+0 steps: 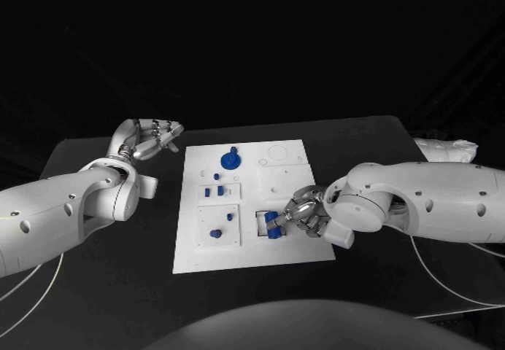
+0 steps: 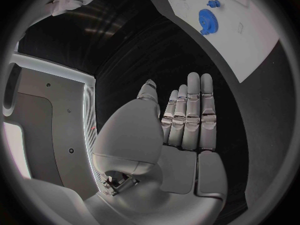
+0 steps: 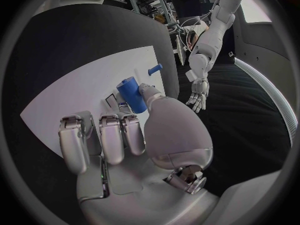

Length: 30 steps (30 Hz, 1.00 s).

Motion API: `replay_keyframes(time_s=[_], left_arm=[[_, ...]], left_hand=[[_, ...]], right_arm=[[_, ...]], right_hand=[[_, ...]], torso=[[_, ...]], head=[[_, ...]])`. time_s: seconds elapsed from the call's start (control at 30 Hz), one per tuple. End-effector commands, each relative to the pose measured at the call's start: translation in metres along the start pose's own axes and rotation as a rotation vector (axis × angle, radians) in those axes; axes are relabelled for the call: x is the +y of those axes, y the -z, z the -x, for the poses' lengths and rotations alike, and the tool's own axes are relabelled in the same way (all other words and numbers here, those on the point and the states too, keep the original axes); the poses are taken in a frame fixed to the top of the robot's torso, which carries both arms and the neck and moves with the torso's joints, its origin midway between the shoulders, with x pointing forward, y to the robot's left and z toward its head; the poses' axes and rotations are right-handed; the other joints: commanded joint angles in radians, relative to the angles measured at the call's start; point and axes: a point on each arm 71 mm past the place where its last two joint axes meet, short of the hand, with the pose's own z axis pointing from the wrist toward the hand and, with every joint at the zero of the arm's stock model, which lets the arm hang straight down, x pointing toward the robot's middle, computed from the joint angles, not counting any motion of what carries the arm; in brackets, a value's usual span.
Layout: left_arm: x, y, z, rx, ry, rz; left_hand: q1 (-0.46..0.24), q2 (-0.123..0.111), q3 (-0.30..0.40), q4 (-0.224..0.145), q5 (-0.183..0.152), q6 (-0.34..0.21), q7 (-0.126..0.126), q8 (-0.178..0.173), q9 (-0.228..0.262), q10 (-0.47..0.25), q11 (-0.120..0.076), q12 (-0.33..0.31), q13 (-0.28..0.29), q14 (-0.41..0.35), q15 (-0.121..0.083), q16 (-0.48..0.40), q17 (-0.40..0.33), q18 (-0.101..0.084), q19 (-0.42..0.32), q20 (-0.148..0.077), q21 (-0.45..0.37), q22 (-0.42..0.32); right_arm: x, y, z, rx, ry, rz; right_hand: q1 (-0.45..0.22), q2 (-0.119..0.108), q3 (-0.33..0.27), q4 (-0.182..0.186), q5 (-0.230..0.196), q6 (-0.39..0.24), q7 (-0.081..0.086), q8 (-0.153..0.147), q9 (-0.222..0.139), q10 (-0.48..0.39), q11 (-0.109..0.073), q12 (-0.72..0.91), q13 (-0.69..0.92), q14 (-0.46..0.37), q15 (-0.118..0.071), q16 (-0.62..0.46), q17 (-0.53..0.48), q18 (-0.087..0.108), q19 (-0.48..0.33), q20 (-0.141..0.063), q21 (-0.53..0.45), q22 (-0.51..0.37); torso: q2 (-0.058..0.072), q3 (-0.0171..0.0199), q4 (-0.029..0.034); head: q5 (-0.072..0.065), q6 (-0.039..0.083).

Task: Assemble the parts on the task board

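Note:
The white task board (image 1: 295, 164) lies in the middle of the black table. A blue gear (image 1: 230, 159) sits near its far end, with small blue parts (image 1: 214, 192) and a blue knob (image 1: 214, 234) along its left side. My right hand (image 1: 302, 212) is over the board's near right part and grips a blue cylinder (image 1: 273, 223) above a dark-outlined slot. In the right wrist view the cylinder (image 3: 132, 96) stands tilted against the thumb, with a small blue peg (image 3: 155, 69) beyond it. My left hand (image 1: 156, 136) hovers off the board's far left corner, fingers partly curled and holding nothing.
In the left wrist view my left hand (image 2: 187, 120) shows above the black table, with the board (image 2: 250, 40) and gear (image 2: 208, 21) beyond the fingertips. A white crumpled object (image 1: 447, 149) lies at the table's far right edge.

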Motion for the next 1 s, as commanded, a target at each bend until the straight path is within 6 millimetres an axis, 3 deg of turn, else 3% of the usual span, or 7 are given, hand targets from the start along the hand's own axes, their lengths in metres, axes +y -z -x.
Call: replay_keyframes(time_s=[0.03, 0.33, 0.6, 0.77, 1.0], left_arm=[[-0.0018, -0.0003, -0.0023, 0.016, 0.004, -0.011], [-0.0019, -0.0003, -0.0025, 0.016, 0.005, -0.011], [-0.002, -0.0005, -0.003, 0.017, 0.005, -0.011], [-0.0021, -0.0005, -0.0033, 0.018, 0.005, -0.011], [-0.0021, -0.0005, -0.0035, 0.018, 0.006, -0.01]], left_hand=[[0.004, 0.009, -0.006, 0.002, 0.006, -0.004, -0.001, 0.001, 0.001, -0.006, 0.003, 0.0, 0.001, 0.0, 0.006, -0.004, -0.001, 0.012, 0.009, 0.001, -0.005, -0.002], [0.005, 0.009, -0.006, 0.002, 0.006, -0.004, -0.001, 0.001, 0.001, -0.006, 0.003, 0.001, 0.001, 0.0, 0.006, -0.005, -0.001, 0.012, 0.009, 0.001, -0.005, -0.002], [0.006, 0.011, -0.007, 0.002, 0.006, -0.004, -0.001, 0.001, 0.001, -0.005, 0.003, 0.001, 0.001, 0.001, 0.006, -0.005, -0.002, 0.012, 0.009, 0.001, -0.006, -0.003], [0.006, 0.011, -0.007, 0.002, 0.006, -0.004, -0.001, 0.001, 0.001, -0.005, 0.003, 0.001, 0.001, 0.001, 0.006, -0.005, -0.002, 0.012, 0.009, 0.001, -0.006, -0.003], [0.006, 0.011, -0.007, 0.002, 0.006, -0.004, -0.001, 0.001, 0.001, -0.005, 0.003, 0.001, 0.001, 0.001, 0.006, -0.005, -0.002, 0.012, 0.009, 0.001, -0.006, -0.003]], right_arm=[[0.0006, -0.0013, -0.0025, 0.003, 0.044, -0.003], [0.0035, -0.0034, -0.0032, -0.011, 0.049, 0.0], [0.0054, -0.0047, -0.0029, -0.025, 0.051, 0.005], [0.0067, -0.0056, -0.0033, -0.028, 0.052, 0.007], [0.0078, -0.0066, -0.0034, -0.034, 0.05, 0.006]], right_hand=[[-0.003, 0.002, 0.05, -0.051, -0.004, 0.035, -0.024, -0.005, -0.002, 0.104, 0.006, 0.003, 0.263, 0.104, -0.003, 0.004, 0.263, -0.007, 0.105, -0.004, 0.004, 0.263], [-0.02, -0.004, 0.041, -0.04, -0.017, 0.037, -0.019, -0.014, -0.006, 0.104, 0.011, 0.003, 0.263, 0.104, 0.001, 0.004, 0.263, -0.007, 0.105, 0.0, 0.004, 0.263], [-0.039, -0.009, 0.029, -0.026, -0.034, 0.034, -0.014, -0.02, -0.009, 0.104, 0.016, 0.003, 0.263, 0.104, 0.006, 0.004, 0.263, -0.007, 0.105, 0.004, 0.004, 0.263], [-0.068, -0.019, 0.007, -0.007, -0.075, 0.031, -0.009, -0.024, -0.011, 0.104, 0.021, 0.003, 0.263, 0.104, 0.009, 0.004, 0.263, -0.007, 0.105, 0.009, 0.004, 0.263], [-0.088, -0.032, -0.019, 0.004, -0.099, 0.017, -0.003, -0.03, -0.013, 0.104, 0.027, 0.003, 0.263, 0.104, 0.011, 0.004, 0.263, -0.007, 0.105, 0.012, 0.004, 0.263]], torso=[[0.0, 0.0002, 0.0004], [-0.001, 0.0, -0.0006], [0.0, 0.0, 0.0001], [0.0, 0.0005, 0.0], [0.0, -0.0002, -0.0002]], head=[[0.001, 0.0], [0.007, 0.002], [0.005, 0.003], [0.006, 0.004], [0.007, 0.005]])
